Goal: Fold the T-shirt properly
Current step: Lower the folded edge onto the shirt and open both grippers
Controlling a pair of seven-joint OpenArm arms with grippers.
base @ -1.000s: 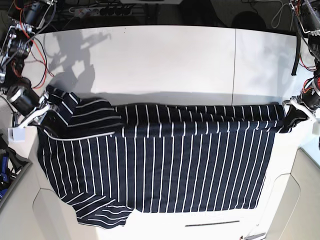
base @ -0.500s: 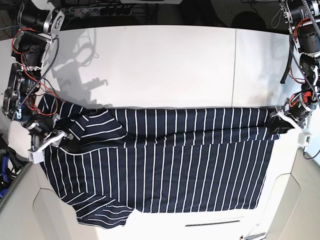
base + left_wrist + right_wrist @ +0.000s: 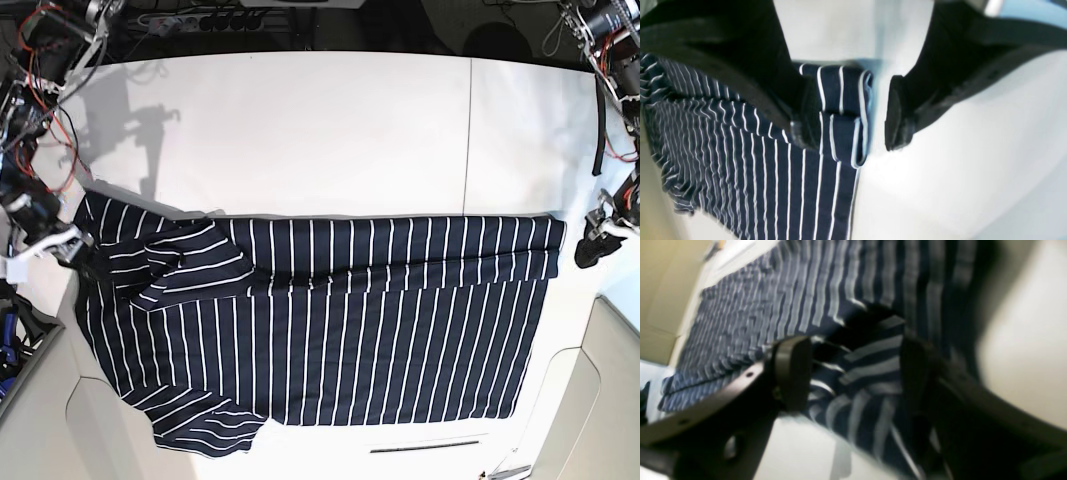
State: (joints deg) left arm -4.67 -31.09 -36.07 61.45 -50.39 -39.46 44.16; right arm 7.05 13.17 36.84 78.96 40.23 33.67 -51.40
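The T-shirt (image 3: 330,340), dark navy with thin white stripes, lies spread on the white table (image 3: 320,130). Its far edge is folded toward me into a band (image 3: 400,250). My left gripper (image 3: 592,245) hovers just off the band's right end. In the left wrist view this gripper (image 3: 846,130) is open, and the folded corner (image 3: 840,100) lies on the table between the fingers, apart from the right pad. My right gripper (image 3: 55,245) is at the shirt's left edge by the sleeve (image 3: 150,250). The blurred right wrist view shows it (image 3: 853,376) open over striped cloth (image 3: 870,373).
A seam (image 3: 468,130) crosses the table right of the middle. Beige panels (image 3: 590,400) flank the near corners. The table beyond the shirt is bare. Something blue (image 3: 8,335) sits at the far left.
Both grippers have opened and let go of the shirt's folded edge. They drew back outward, and the band now lies flat on the table.
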